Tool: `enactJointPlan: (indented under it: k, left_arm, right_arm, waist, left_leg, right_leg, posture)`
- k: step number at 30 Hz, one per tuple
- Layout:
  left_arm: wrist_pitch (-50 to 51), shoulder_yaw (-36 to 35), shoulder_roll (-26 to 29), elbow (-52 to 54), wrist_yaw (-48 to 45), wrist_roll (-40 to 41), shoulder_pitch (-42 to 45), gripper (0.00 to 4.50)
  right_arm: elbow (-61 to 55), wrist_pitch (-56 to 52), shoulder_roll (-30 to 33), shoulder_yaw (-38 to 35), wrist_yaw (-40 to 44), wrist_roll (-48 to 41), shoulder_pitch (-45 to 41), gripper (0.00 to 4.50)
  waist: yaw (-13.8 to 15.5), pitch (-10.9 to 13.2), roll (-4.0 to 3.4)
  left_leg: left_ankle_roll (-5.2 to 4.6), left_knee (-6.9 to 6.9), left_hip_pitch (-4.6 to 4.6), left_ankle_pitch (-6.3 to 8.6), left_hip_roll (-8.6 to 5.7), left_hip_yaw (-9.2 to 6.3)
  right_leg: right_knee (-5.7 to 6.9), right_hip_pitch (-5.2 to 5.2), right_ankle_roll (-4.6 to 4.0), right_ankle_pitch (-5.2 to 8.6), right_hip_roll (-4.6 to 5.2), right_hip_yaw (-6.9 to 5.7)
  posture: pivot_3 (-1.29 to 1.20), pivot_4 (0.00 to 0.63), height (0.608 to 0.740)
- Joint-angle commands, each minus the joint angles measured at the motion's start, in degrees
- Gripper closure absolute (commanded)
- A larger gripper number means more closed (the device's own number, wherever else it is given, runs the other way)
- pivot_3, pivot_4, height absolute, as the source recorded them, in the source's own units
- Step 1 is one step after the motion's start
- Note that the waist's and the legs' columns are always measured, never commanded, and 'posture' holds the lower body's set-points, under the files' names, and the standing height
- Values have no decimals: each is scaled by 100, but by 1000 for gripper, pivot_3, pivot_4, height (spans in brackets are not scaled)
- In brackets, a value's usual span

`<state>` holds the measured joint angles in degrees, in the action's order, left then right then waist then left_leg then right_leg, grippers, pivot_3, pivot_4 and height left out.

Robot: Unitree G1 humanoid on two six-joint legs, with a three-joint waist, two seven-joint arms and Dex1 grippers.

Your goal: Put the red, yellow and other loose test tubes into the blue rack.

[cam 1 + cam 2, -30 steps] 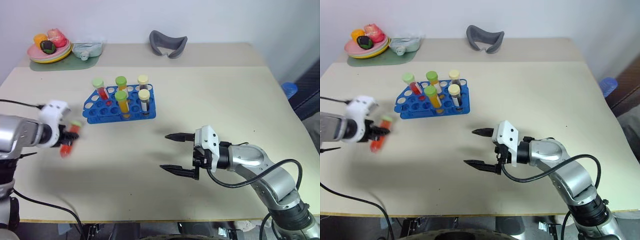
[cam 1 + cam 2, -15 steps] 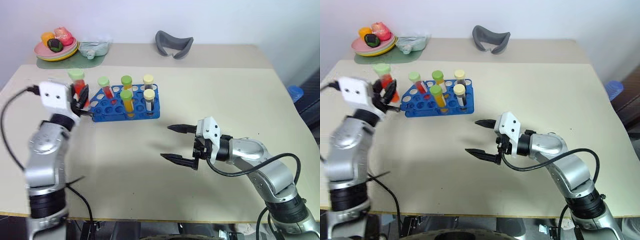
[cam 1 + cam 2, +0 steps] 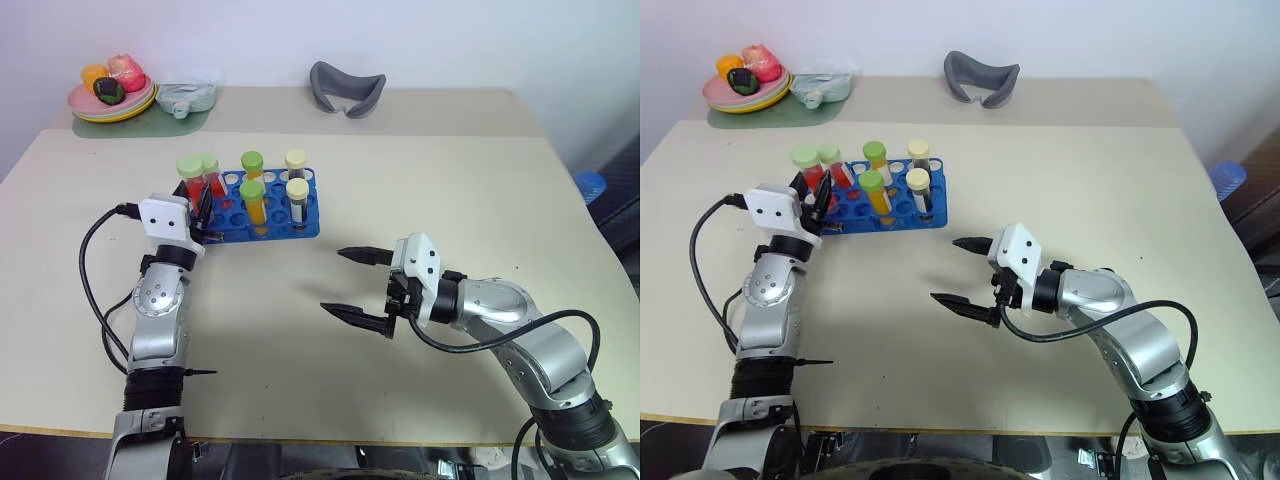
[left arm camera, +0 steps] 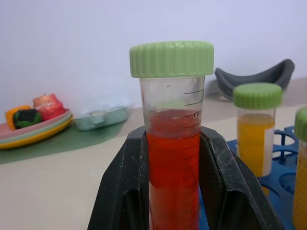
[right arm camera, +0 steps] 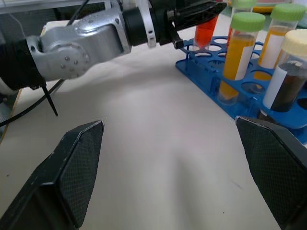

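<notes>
My left gripper [image 4: 173,138] is shut on a green-capped test tube of red liquid [image 4: 172,167] and holds it upright. That red tube [image 3: 190,172] stands over the left end of the blue rack [image 3: 272,226]; I cannot tell whether its tip is in a hole. In the rack stand a red tube [image 3: 209,170], two yellow tubes with green caps [image 3: 252,195] and two cream-capped tubes [image 3: 297,192]. My right gripper [image 3: 332,280] hovers open and empty over the table, to the right of the rack and nearer me.
A plate of toy food [image 3: 112,92] on a green mat, a clear container [image 3: 186,97] and a grey curved object [image 3: 348,88] lie along the far edge. A blue object [image 3: 586,183] sits off the table's right side.
The left arm has swung right from the table's left side to the rack, turning the red tube upright. The right gripper has stayed in place, open.
</notes>
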<state>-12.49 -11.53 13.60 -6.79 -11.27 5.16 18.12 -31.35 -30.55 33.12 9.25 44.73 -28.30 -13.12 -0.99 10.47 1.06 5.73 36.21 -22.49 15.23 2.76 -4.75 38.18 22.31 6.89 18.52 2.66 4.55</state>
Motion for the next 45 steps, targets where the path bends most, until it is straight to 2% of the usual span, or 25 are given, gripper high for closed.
enactJointPlan:
  k: [1,19,42,45]
  left_arm:
    - [-187,47,-74,-107,-20,109,117,3729]
    - [113,58,-198,517,48,268,-387,3729]
    - [352,241,-375,497,199,133,-164,3729]
    - [376,217,-364,529,179,175,-176,2277]
  right_arm:
    - [-247,20,-43,-61,-47,-65,26,0]
    - [-180,29,-84,-43,-39,-76,2,0]
    - [-177,15,-101,-18,-36,-90,-14,0]
    - [-166,23,-104,-12,-23,-90,-21,0]
  waist:
    - [0,0,0]
    - [-8,-3,-3]
    - [6,-3,-2]
    - [4,-3,-2]
  left_leg:
    - [0,0,0,0,0,0]
    - [0,0,6,0,0,-1]
    - [0,0,5,0,0,-1]
    - [0,0,5,0,0,-1]
  right_leg:
    - [0,-1,0,0,0,0]
    - [1,-6,0,0,-1,0]
    - [-1,-6,0,0,-1,0]
    - [-1,-6,0,0,-1,0]
  posture:
    - [0,150,740]
    - [0,150,740]
    - [0,150,740]
    - [0,150,740]
